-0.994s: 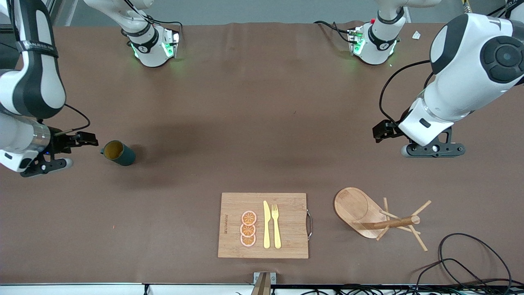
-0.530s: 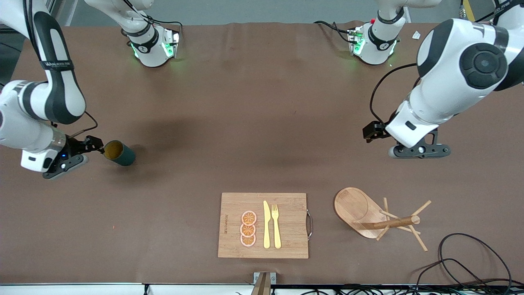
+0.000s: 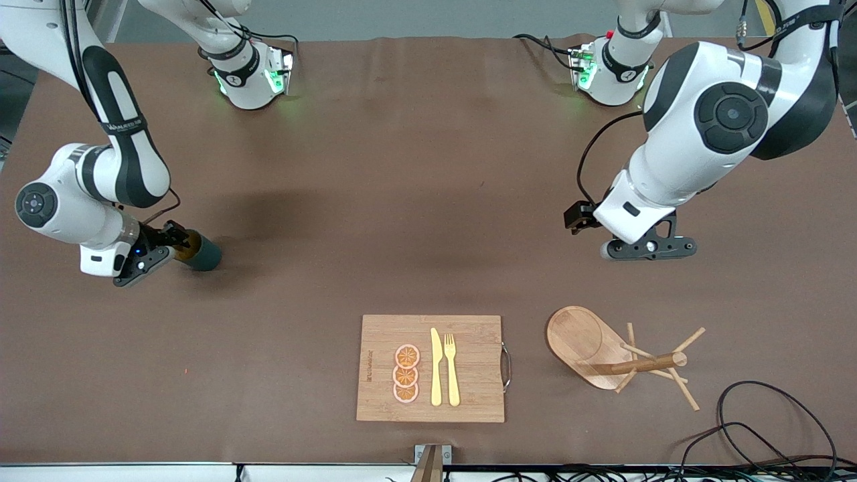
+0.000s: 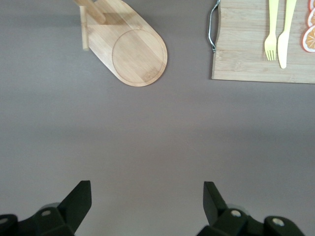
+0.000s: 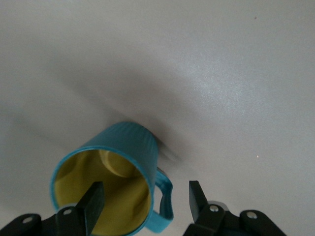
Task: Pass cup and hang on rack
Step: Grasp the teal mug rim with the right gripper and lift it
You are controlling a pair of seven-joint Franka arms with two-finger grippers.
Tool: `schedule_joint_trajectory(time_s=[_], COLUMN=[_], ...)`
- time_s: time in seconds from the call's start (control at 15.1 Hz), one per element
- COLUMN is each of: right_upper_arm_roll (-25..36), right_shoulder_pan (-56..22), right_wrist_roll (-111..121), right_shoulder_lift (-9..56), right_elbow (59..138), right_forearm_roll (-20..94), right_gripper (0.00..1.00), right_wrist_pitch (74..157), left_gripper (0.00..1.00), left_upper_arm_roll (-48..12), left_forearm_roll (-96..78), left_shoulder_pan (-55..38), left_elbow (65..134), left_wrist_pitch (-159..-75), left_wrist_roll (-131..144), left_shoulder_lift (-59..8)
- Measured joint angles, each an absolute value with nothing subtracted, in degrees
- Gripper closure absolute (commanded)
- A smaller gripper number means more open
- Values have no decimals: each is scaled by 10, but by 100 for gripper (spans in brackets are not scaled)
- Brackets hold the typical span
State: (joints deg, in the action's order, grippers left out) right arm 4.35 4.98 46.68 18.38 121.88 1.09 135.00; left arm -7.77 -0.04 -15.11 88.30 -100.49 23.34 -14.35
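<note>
So far, judging by how things lie, the task has barely begun: nothing is lifted, passed or hung. The cup (image 3: 199, 250) stands upright on the brown table (image 3: 402, 201) toward the right arm's end, farther from the front camera than the cutting board (image 3: 430, 368). It is a small dark teal mug with a mustard-yellow inside, and its thin handle (image 5: 165, 196) shows in the right wrist view.

The right gripper (image 3: 175, 239) sits low at the cup's open mouth, fingers spread, one finger (image 5: 92, 201) at the yellow opening and the other past the handle, not yet closed on the rim.

The left gripper (image 4: 147, 201) hangs over bare table toward the left arm's end, fingers apart and holding nothing.

The rack (image 3: 619, 351), light wood with an oval base, stands upright, its post pointing up, beside the cutting board. Grasping, passing and hanging all remain.
</note>
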Motion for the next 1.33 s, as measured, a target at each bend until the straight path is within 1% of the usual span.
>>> schedule_joint_trajectory(time_s=[0.2,0.27,0.6,0.86,1.06,1.33], right_upper_arm_roll=[44,44,41,34,30,26], right_shoulder_pan=[53,53,53,27,-31,-158], right_wrist_roll=[469,469,469,431,318,84], right_shoulder_lift=[200,203,208,201,177,148], right_elbow=[1219,1219,1216,1176,1164,1164], right_forearm_roll=[11,11,12,39,43,45], right_gripper=[89,99,100,100,100,100], right_wrist_pitch=[1368,1371,1365,1289,1248,1219], left_gripper=[0,0,0,0,0,0], left_upper_arm_roll=[-78,-78,-78,-78,-78,-78], left_forearm_roll=[0,1,18,19,19,19], left_shoulder_pan=[-164,-167,-196,-207,-216,-219], left_elbow=[883,883,883,883,883,883], left_wrist_pitch=[-1005,-1006,-1013,-1016,-1017,-1017], left_wrist_roll=[235,238,283,309,330,336], left_shoulder_lift=[-146,-147,-157,-164,-166,-166])
